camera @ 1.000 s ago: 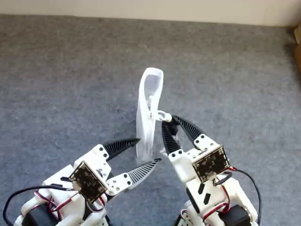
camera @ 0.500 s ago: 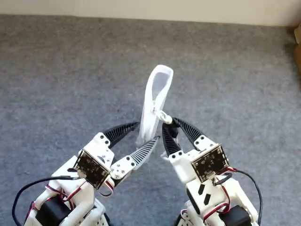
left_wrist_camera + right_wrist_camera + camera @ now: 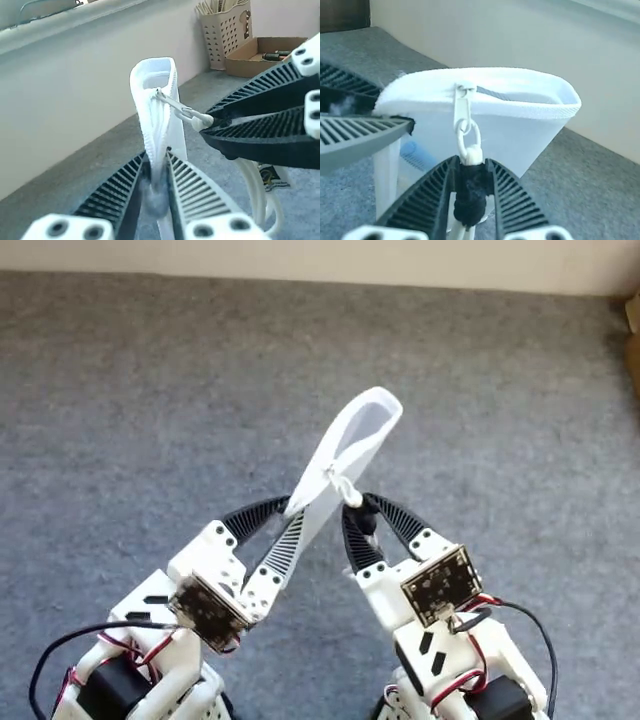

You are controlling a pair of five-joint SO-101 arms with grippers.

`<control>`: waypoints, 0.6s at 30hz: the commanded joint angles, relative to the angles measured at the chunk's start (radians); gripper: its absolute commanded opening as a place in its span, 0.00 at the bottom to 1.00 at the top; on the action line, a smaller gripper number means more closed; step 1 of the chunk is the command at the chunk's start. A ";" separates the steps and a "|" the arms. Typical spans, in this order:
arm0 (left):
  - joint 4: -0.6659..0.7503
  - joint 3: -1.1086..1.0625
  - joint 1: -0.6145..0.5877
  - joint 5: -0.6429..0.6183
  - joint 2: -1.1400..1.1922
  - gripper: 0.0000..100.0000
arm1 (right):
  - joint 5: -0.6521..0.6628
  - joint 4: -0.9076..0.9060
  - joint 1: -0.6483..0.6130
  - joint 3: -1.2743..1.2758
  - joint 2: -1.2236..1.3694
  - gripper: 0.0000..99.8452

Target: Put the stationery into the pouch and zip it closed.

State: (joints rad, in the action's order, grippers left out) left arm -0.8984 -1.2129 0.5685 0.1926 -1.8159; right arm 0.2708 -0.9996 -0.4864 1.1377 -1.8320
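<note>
A white, see-through pouch (image 3: pixel 350 445) stands off the grey carpet, leaning to the right, its mouth partly open at the far end. My left gripper (image 3: pixel 295 512) is shut on the pouch's near end; in the left wrist view its fingers (image 3: pixel 187 185) pinch the zipped seam of the pouch (image 3: pixel 160 100). My right gripper (image 3: pixel 358 505) is shut on the white zipper pull (image 3: pixel 345 490), with the slider partway along the zip. From the right wrist I see the pull (image 3: pixel 468 145) clamped between my fingertips and a blue item (image 3: pixel 417 152) inside the pouch (image 3: pixel 520 115).
Grey carpet (image 3: pixel 130 390) covers the floor up to a pale wall (image 3: pixel 300 255). A woven basket (image 3: pixel 225 30) and a cardboard box (image 3: pixel 260 52) stand by the wall behind the right arm.
My left gripper has closed from open onto the pouch's near end. The pouch has swung from upright to leaning right. The right gripper has stayed on the zipper pull.
</note>
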 commanded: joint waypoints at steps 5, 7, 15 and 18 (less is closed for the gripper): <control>-0.103 0.061 -0.018 0.075 -0.007 0.01 | 0.006 -0.002 -0.004 -0.028 -0.002 0.01; -0.124 0.071 -0.018 0.075 -0.007 0.01 | 0.006 -0.002 -0.004 -0.028 -0.002 0.01; -0.146 0.068 -0.018 0.104 -0.007 0.01 | -0.003 0.004 0.111 -0.028 -0.002 0.01; -0.150 0.070 -0.018 0.110 -0.008 0.00 | -0.048 0.022 0.183 -0.030 -0.002 0.01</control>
State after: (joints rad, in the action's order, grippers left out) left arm -1.0165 -1.1730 0.5639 0.2816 -1.8205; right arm 0.2524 -0.9996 -0.3790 1.1393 -1.8320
